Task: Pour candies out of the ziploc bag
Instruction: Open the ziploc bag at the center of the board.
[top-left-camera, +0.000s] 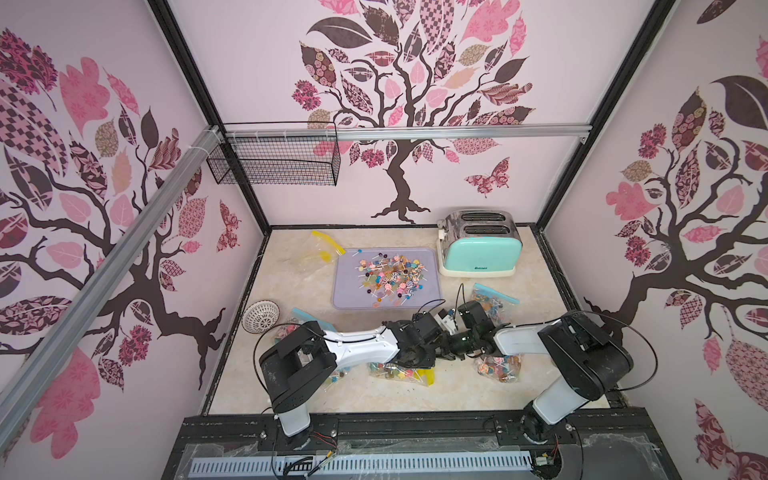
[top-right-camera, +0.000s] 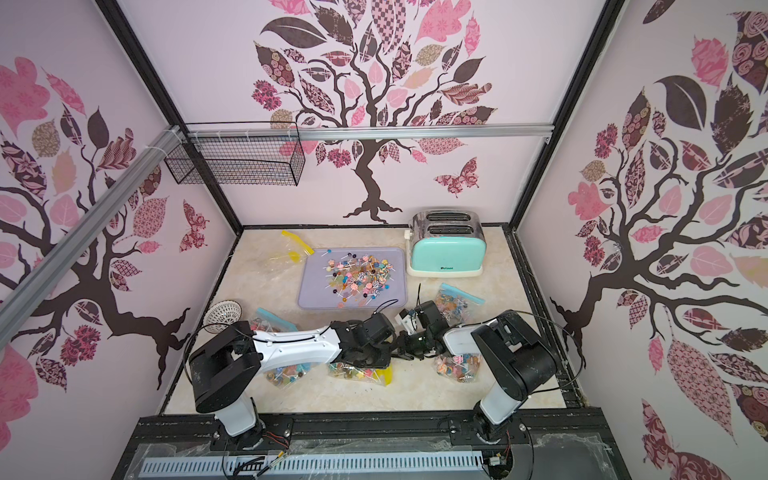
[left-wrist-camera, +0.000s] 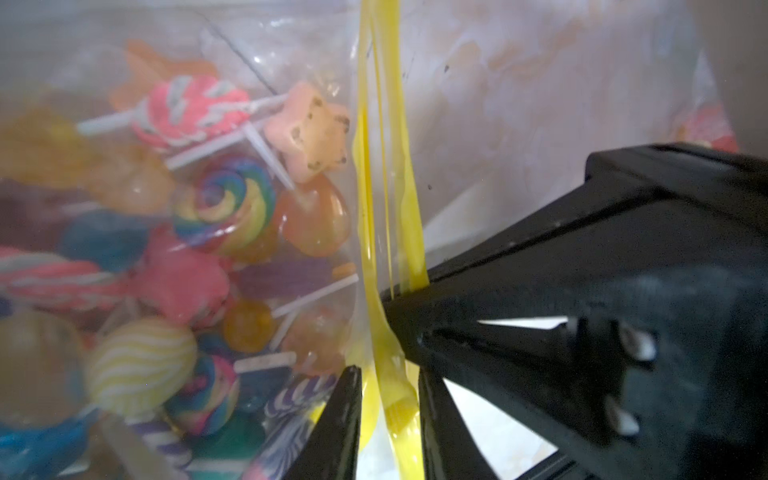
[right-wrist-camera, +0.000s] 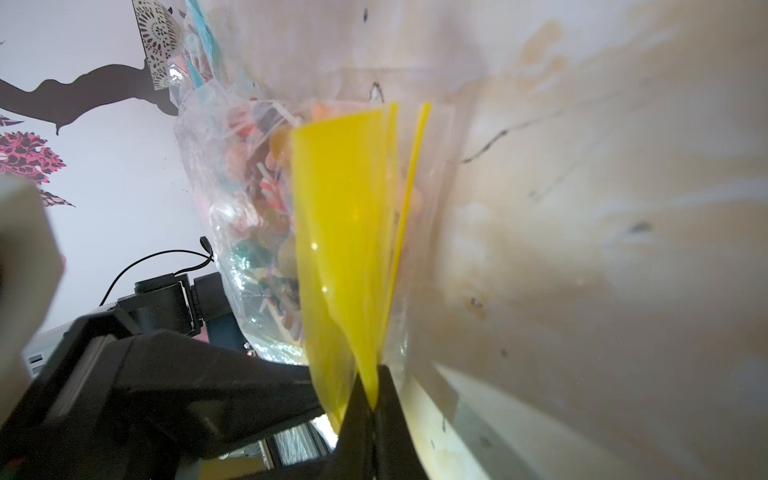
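Note:
A clear ziploc bag (top-left-camera: 395, 372) with a yellow zip strip (top-left-camera: 430, 376) lies on the table near the front middle, full of candies (left-wrist-camera: 224, 208). Both arms reach low over its yellow end. My right gripper (right-wrist-camera: 373, 374) is shut on one yellow lip (right-wrist-camera: 345, 232) of the bag's mouth. My left gripper (left-wrist-camera: 386, 370) is open, its jaws apart with the yellow strip (left-wrist-camera: 390, 232) running loosely between them. In both top views the grippers nearly touch, left (top-right-camera: 392, 353) and right (top-right-camera: 405, 351). Many loose candies (top-left-camera: 390, 274) lie on the lilac tray (top-left-camera: 345, 291) behind.
An empty yellow-zip bag (top-left-camera: 316, 253) lies left of the tray, and a mint toaster (top-left-camera: 482, 253) stands at the back right. Filled bags lie at the right (top-left-camera: 492, 301), front right (top-left-camera: 498, 368) and under the left arm (top-left-camera: 299, 328). A white bowl (top-left-camera: 261, 316) sits at the left.

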